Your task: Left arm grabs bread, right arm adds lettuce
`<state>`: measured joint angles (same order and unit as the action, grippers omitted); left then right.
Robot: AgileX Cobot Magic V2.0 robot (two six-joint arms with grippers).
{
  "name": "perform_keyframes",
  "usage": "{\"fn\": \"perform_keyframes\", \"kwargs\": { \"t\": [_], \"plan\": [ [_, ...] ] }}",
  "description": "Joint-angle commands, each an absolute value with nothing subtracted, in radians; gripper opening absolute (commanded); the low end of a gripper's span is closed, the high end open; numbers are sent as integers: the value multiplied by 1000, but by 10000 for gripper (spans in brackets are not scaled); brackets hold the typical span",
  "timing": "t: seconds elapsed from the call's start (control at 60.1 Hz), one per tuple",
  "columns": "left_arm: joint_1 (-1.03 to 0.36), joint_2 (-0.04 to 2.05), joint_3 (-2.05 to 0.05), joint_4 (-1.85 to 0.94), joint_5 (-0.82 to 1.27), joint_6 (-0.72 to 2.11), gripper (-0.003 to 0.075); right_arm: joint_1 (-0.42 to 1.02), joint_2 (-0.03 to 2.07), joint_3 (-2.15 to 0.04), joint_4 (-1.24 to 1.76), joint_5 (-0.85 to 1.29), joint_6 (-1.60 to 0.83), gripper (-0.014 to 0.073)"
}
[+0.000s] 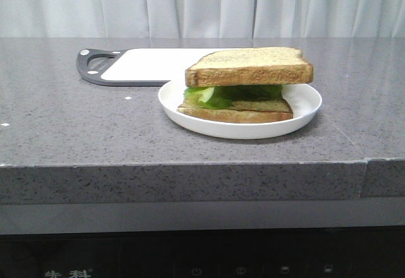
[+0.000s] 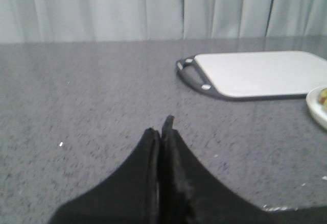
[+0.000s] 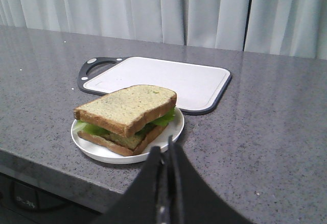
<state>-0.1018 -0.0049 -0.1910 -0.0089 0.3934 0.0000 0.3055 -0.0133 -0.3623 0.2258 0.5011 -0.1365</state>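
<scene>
A white plate point(image 1: 304, 110) stands on the grey counter. On it lies a thin bread slice point(image 1: 237, 113), the green lettuce point(image 1: 237, 92) on that, and the thick bread point(image 1: 249, 67) on top. The stack also shows in the right wrist view: bread point(image 3: 127, 106), lettuce point(image 3: 163, 118), plate point(image 3: 171, 134). My right gripper point(image 3: 164, 150) is shut and empty, just in front of the plate's rim. My left gripper point(image 2: 160, 127) is shut and empty over bare counter, well left of the plate, whose edge point(image 2: 317, 106) just shows. Neither gripper shows in the front view.
A white cutting board with a dark grey handle point(image 1: 142, 64) lies behind and left of the plate; it also shows in the left wrist view point(image 2: 255, 73) and the right wrist view point(image 3: 163, 81). The counter's front edge point(image 1: 190, 164) runs near the plate. Curtains hang behind.
</scene>
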Motion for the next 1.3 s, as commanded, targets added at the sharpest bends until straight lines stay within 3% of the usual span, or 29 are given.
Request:
{"fn": "perform_keyframes", "kwargs": {
  "t": [0.0,0.333,1.28],
  "plan": [
    [-71,-24,-165,-9,298,-7,-21,300,-19,-387,219,423,-138,-60],
    [-54,-24,10,-66,126,-7,-21,300,-19,-387,219,423,-138,-60],
    [-54,-24,11,-107,118,-7,-20,300,-19,-387,219,423,-138,-60]
  ]
}}
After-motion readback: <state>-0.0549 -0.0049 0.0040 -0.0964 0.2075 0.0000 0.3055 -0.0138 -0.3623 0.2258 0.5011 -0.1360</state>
